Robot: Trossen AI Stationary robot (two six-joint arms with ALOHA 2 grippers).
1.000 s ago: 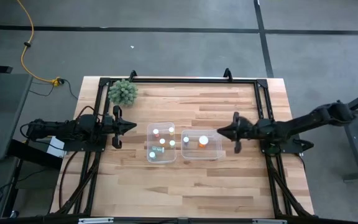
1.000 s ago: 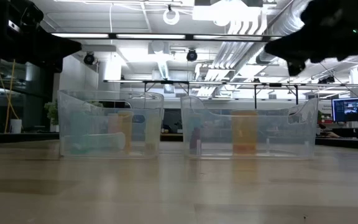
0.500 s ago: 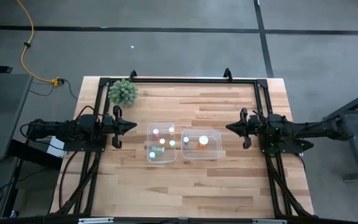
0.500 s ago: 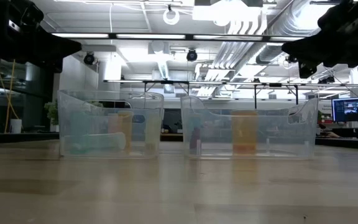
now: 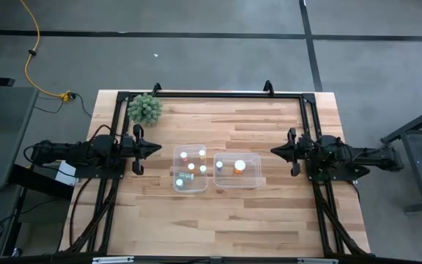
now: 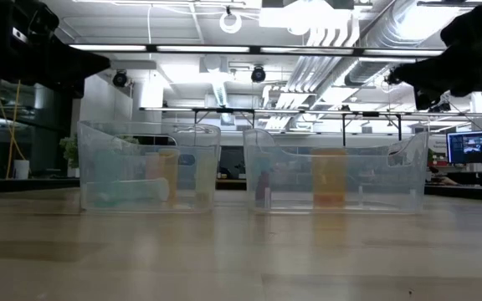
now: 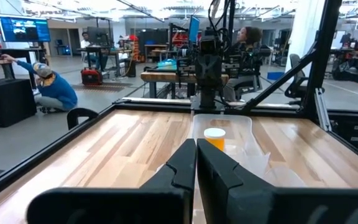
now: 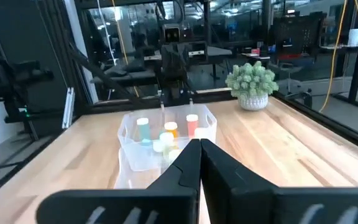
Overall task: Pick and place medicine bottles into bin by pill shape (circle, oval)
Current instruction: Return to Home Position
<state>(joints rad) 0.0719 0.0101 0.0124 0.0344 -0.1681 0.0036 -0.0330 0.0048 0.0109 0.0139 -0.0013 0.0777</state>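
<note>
Two clear tubs stand side by side at the table's middle. The left tub (image 5: 175, 169) holds several small white-capped bottles (image 5: 191, 166), orange and pale greenish, one lying down. The right tub (image 5: 237, 155) holds an orange bottle (image 5: 239, 166) and a darker one (image 5: 219, 166), both upright. My left gripper (image 5: 156, 149) is shut and empty, level, left of the tubs. My right gripper (image 5: 273, 152) is shut and empty, level, right of the tubs. In the low view both grippers hang above tub height, the left one (image 6: 99, 63) and the right one (image 6: 392, 77).
A green spiky ball plant (image 5: 145, 108) stands at the table's far left corner. A black frame (image 5: 211, 94) runs along the table's far, left and right edges. Bare wood lies in front of the tubs. People show in the room beyond the table in the left wrist view (image 7: 48, 87).
My right gripper has drawn back from the right tub toward the table's right edge, staying shut and level, while its arm has folded back. The left arm, the tubs and the bottles have kept still.
</note>
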